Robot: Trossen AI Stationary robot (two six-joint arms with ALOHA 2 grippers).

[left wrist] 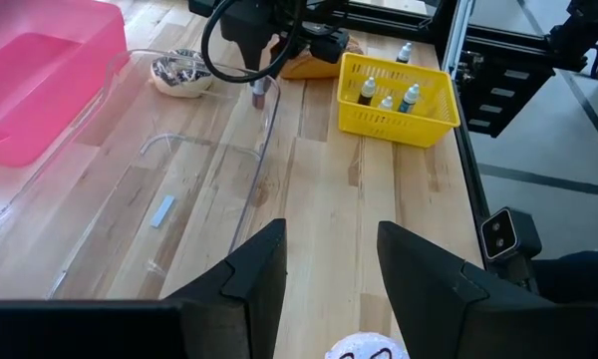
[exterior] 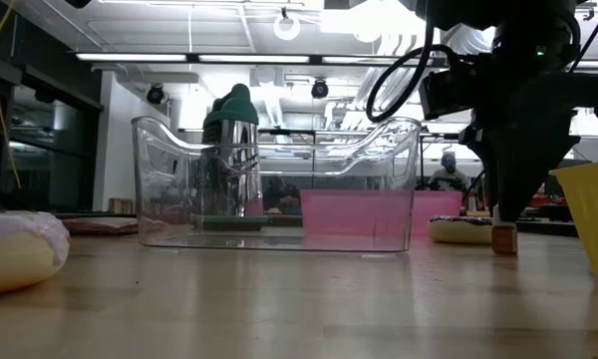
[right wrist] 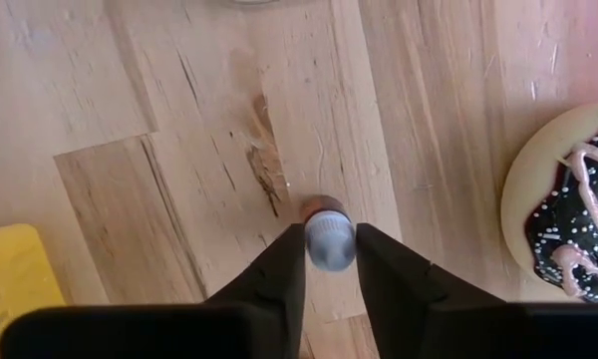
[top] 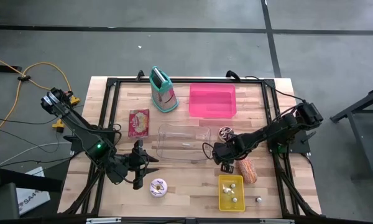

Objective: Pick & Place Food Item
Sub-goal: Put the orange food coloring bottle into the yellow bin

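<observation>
A small bottle (right wrist: 329,241) with a grey cap stands upright on the wooden counter (top: 186,180), between the two dark fingers of the right claw (right wrist: 330,261), which is closing on its cap. From above, that spot lies right of centre, just off the right end of the clear plastic bin (top: 184,142). The chocolate-iced donut (top: 227,133) with pink drizzle sits close by at about twelve o'clock from the claw, the long pastry (top: 247,169) at four o'clock, and the yellow basket (top: 230,191) holding more little bottles at five to six o'clock, near the counter's front edge.

Farther out, the pink tray (top: 212,100) lies at the back of the counter, with the green-topped grater (top: 163,90) to its left and a red snack packet (top: 138,122) at about seven o'clock from the grater. A white-iced donut (top: 158,186) rests near the front edge, just ahead of the left claw (top: 150,163), which hangs at the clear bin's near left corner with its fingers apart and nothing between them.

The counter is pale butcher-block planks, scuffed, with a splintered gouge beside the bottle. Around it is grey concrete floor crossed by dark lines, with a yellow cable (top: 37,78) looping at the left. Looking level across the boards, I see a bright ceiling with pipes and strip lights, and a person (exterior: 447,172) far back.
</observation>
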